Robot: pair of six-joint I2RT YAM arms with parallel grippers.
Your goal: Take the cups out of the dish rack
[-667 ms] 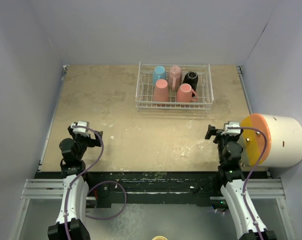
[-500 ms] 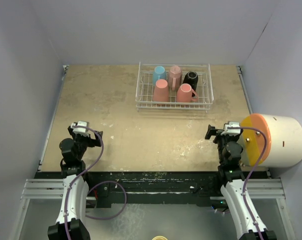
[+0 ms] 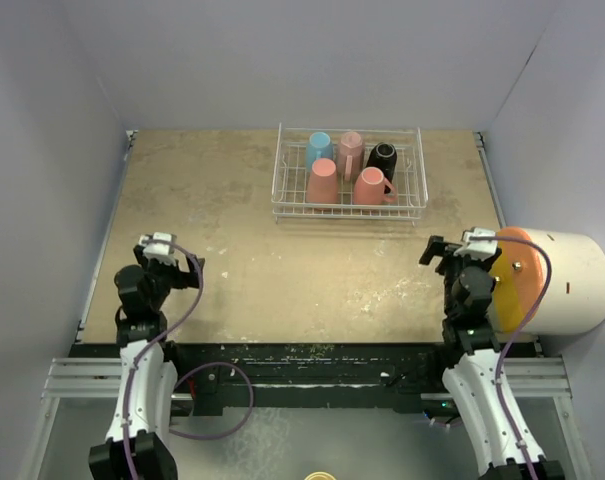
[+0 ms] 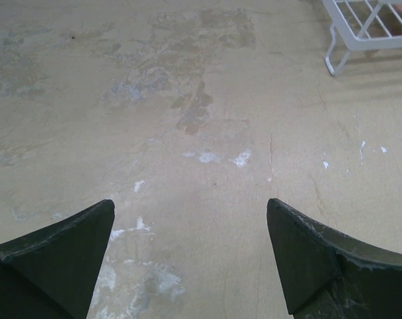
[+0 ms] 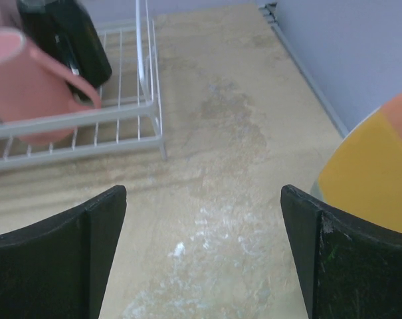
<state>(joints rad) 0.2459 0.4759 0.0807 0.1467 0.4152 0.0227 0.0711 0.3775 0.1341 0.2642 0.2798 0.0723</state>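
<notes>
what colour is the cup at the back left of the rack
The cup is light blue; top external view shows it best.

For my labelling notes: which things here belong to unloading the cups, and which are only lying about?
Belong to the job: light blue cup, black cup, three pink cups, dish rack.
Only lying about: white cylinder with orange end.

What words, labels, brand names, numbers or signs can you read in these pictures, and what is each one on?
None can be read in any view.
The cups, the dish rack, the white cylinder and the table show no print.
Any marks on the arms are too small to read.
</notes>
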